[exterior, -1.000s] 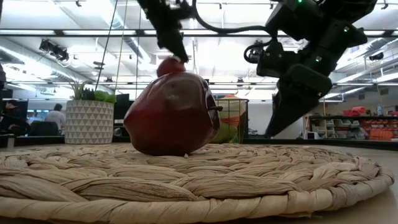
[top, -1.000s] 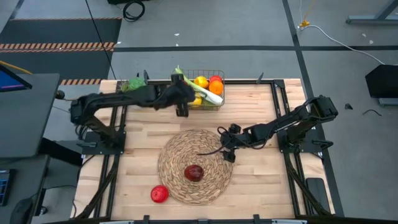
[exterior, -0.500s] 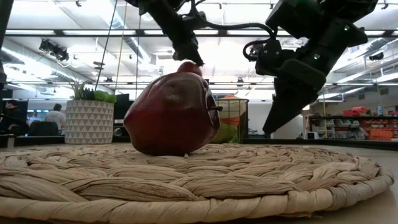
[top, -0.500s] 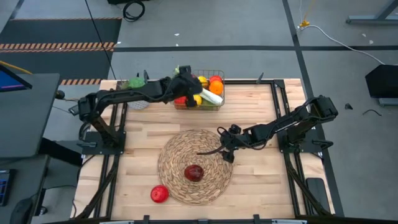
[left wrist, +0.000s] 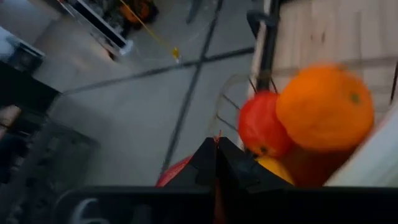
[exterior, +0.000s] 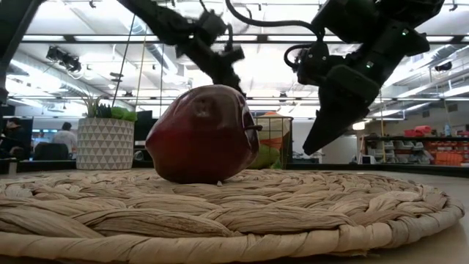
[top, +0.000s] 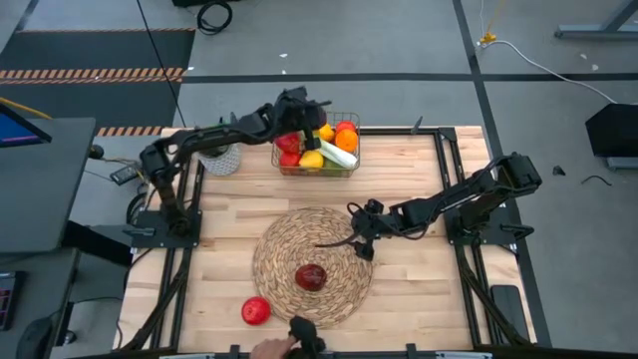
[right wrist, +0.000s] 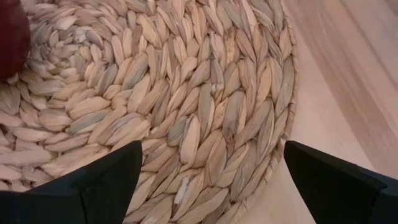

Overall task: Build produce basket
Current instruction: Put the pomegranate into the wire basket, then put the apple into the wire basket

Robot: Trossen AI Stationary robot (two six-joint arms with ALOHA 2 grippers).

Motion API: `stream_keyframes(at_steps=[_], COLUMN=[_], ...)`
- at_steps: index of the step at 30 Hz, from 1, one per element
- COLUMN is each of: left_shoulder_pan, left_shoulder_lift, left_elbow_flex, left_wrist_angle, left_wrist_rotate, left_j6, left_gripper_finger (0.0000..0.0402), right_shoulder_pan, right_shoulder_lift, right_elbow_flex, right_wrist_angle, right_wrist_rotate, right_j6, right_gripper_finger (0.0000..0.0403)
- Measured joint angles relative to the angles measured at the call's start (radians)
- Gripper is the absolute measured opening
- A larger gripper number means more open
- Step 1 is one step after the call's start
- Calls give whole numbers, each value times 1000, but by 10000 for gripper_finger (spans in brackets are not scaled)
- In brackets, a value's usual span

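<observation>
Since the earlier frames, the left gripper (top: 297, 103) had been carried from the basket's near-left side to above its far-left corner, and a red apple (top: 289, 143) lay in the basket (top: 342, 172). In the left wrist view, the fingers (left wrist: 216, 163) were seen pressed together on the thin stem of a red fruit, above an orange (left wrist: 323, 107) and another red fruit (left wrist: 261, 126). The right gripper (top: 361, 242) was held over the right edge of the woven mat (top: 279, 279), its fingers (right wrist: 102, 183) spread wide. A dark red apple (top: 310, 277) rested on the mat, and another red apple (top: 255, 310) lay on the table just beside it. A person's hand (top: 267, 348) was seen at the near edge.
</observation>
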Motion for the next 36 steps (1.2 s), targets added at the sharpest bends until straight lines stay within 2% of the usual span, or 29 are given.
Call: stream_keyframes(at_steps=[6,17,22,27,32,36], left_shoulder_pan=[21,-4,-24,-49,-49,-44], left_shoulder_lift=[64,43,44,28,20,20], left_elbow_flex=[0,40,88,95,96,96], left_wrist_angle=[44,2,-68,-75,-116,-169], left_wrist_rotate=[35,47,42,30,22,-27], left_j6=[-25,-136,-177,-182,-198,-229], left_gripper_finger=[30,179,223,235,227,220], right_shoulder_pan=[-11,-21,-33,-39,-39,-39], right_shoulder_lift=[0,0,0,0,0,0], right_elbow_flex=[0,0,0,0,0,0], right_wrist_angle=[-4,-4,0,-2,-2,-1], right_wrist_rotate=[-2,-37,-45,-46,-51,-54], right_j6=[-8,-62,-87,-114,-140,-159], right_gripper_finger=[397,397,397,397,397,397])
